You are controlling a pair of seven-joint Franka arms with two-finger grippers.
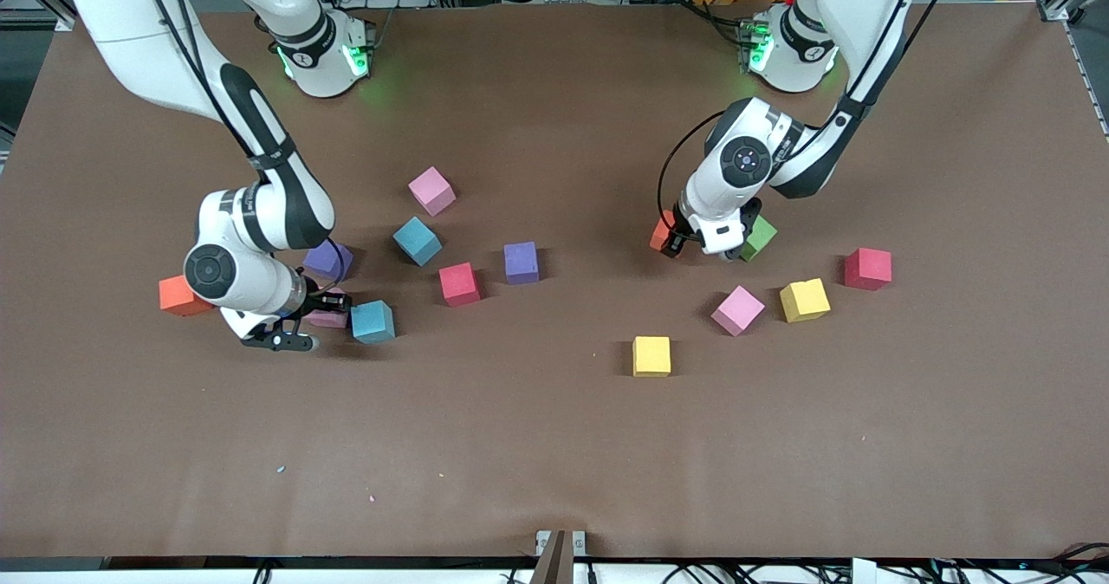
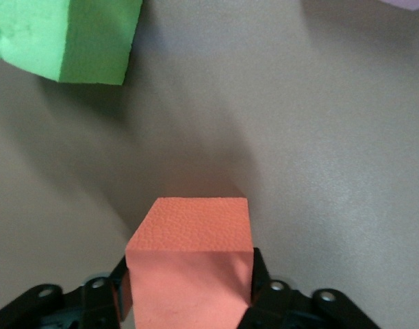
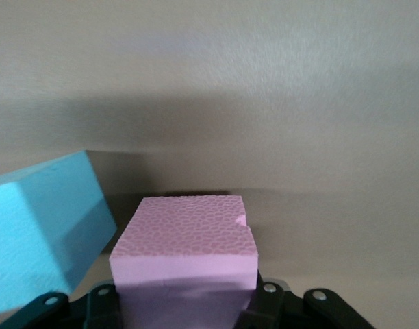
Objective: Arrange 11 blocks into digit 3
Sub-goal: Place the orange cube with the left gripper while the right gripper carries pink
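My left gripper [image 1: 674, 244] is down at the table, closing around an orange block [image 2: 190, 274] whose edge shows beside the wrist [image 1: 662, 232]. A green block [image 1: 761, 237] lies right beside it, toward the left arm's end. My right gripper [image 1: 322, 311] is low too, shut on a pink block [image 3: 185, 264], partly hidden under the hand [image 1: 329, 317]. A cyan block [image 1: 372, 321] lies close beside that pink one. The other blocks lie loose and apart. No digit 3 is in view.
Toward the right arm's end lie an orange [image 1: 180, 296], a purple [image 1: 327, 260], a pink [image 1: 431, 191], a cyan [image 1: 417, 241], a red [image 1: 458, 283] and another purple block [image 1: 521, 262]. Toward the left arm's end lie a pink [image 1: 737, 310], two yellow [image 1: 804, 300] [image 1: 651, 356] and a red block [image 1: 867, 269].
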